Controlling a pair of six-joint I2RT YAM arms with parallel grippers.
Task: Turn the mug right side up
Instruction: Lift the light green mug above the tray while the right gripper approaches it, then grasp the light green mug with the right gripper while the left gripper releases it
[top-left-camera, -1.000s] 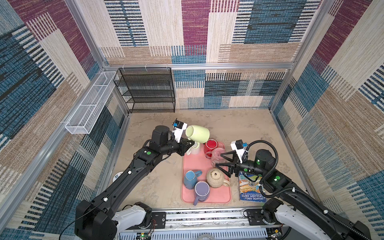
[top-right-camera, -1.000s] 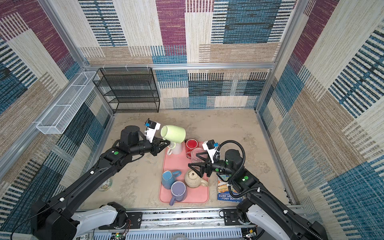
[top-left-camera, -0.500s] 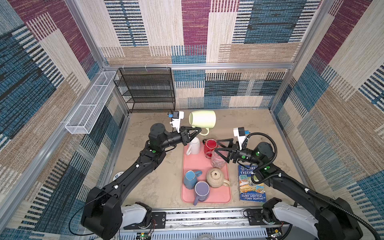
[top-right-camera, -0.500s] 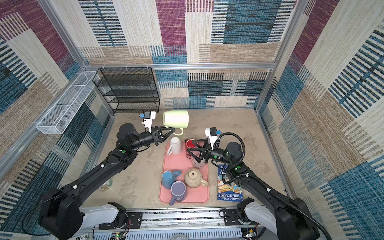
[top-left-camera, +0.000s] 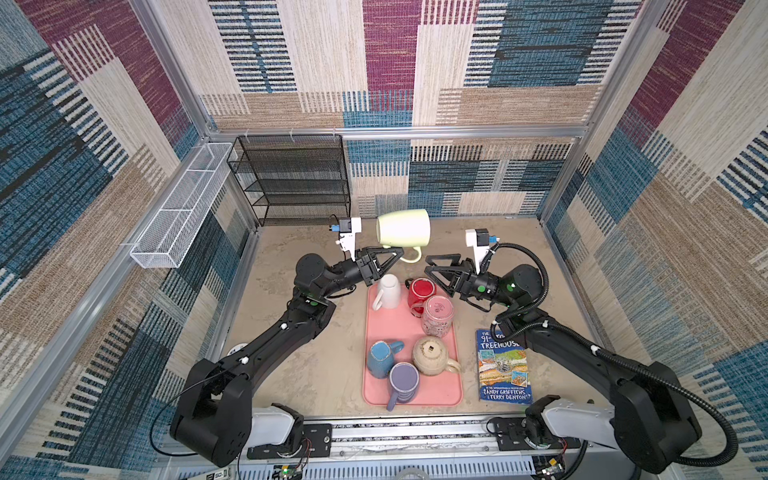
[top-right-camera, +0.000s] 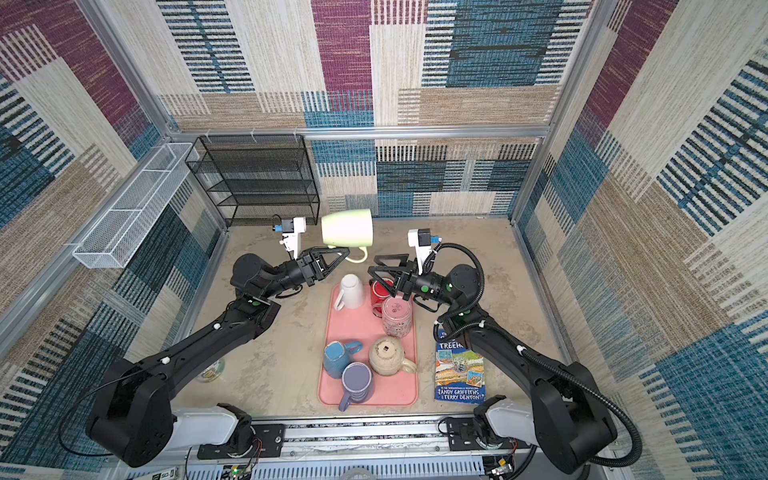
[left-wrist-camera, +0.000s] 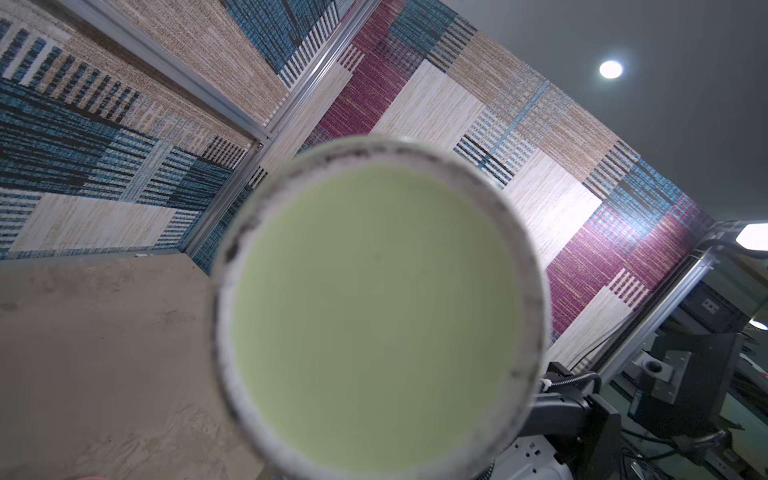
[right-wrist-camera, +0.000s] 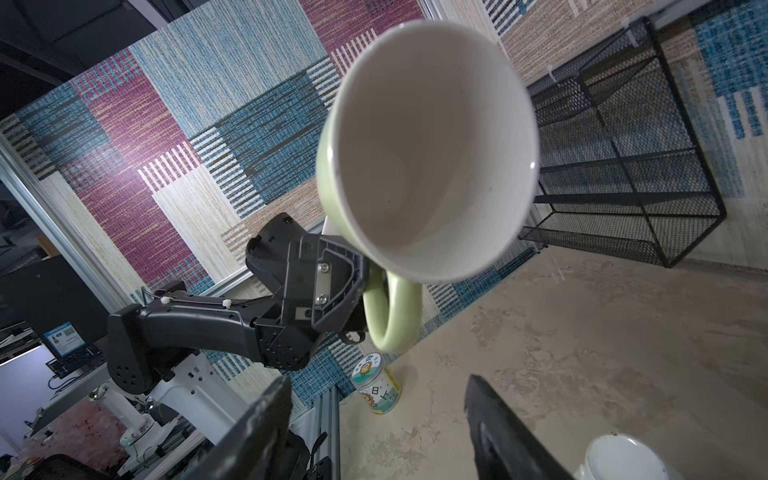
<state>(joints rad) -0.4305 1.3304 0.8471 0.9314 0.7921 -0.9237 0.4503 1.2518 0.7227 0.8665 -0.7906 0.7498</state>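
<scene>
The pale green mug (top-left-camera: 403, 227) (top-right-camera: 347, 227) hangs in the air on its side above the far end of the tray, its mouth turned toward my right gripper. My left gripper (top-left-camera: 397, 252) (top-right-camera: 343, 250) is shut on the mug's handle, as the right wrist view shows (right-wrist-camera: 332, 282). The mug's round base (left-wrist-camera: 374, 316) fills the left wrist view and hides the jaws there. The right wrist view looks straight into the mug's white inside (right-wrist-camera: 428, 158). My right gripper (top-left-camera: 432, 264) (right-wrist-camera: 378, 388) is open and holds nothing, a short way from the mug's rim.
Under the grippers, a pink tray (top-left-camera: 399, 328) holds an upturned white mug (top-left-camera: 388, 291), red mug (top-left-camera: 420, 291), pink jar (top-left-camera: 437, 316), blue mug (top-left-camera: 380, 357), purple mug (top-left-camera: 403, 380) and teapot (top-left-camera: 432, 355). Right of it lies a book (top-left-camera: 503, 365). A black wire rack (top-left-camera: 291, 178) stands at the back.
My left arm has lifted the green mug and turned it onto its side, mouth toward the right. My right gripper has risen from beside the tray to face it, its jaws narrower.
</scene>
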